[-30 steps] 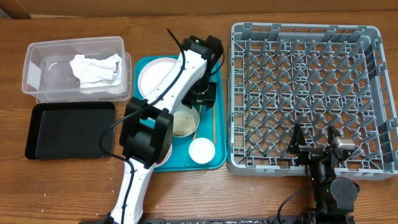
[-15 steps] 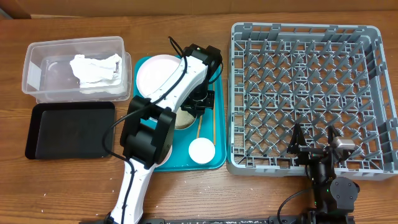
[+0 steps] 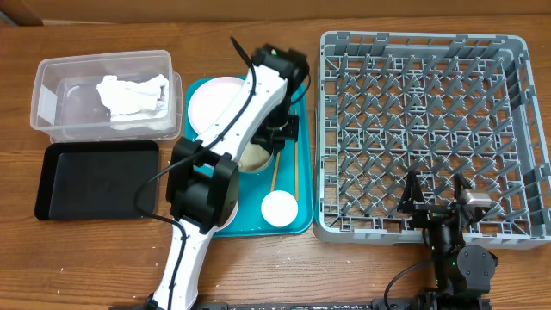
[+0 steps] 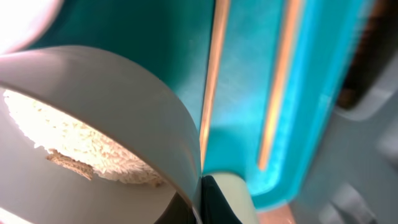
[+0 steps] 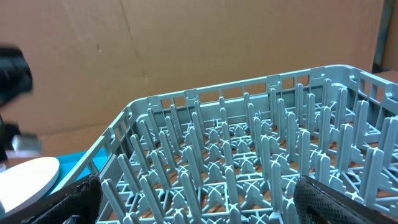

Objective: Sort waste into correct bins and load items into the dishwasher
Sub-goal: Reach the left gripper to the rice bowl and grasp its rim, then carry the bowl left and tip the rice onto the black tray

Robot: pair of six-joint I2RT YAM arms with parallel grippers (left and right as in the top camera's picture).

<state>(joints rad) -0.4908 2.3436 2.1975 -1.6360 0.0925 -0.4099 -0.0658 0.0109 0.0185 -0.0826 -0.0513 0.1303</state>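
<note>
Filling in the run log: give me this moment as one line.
left end effector: at rice bowl rim, grip unclear | right end effector: open, near dish rack front edge | napkin: in clear tub

Nothing could be read in any view: no text, label, brand, number or sign. Dish rack [image 3: 422, 39], clear tub [image 3: 41, 103], black tray [image 3: 95, 181] and bowl [image 4: 124, 87] looked unmarked.
</note>
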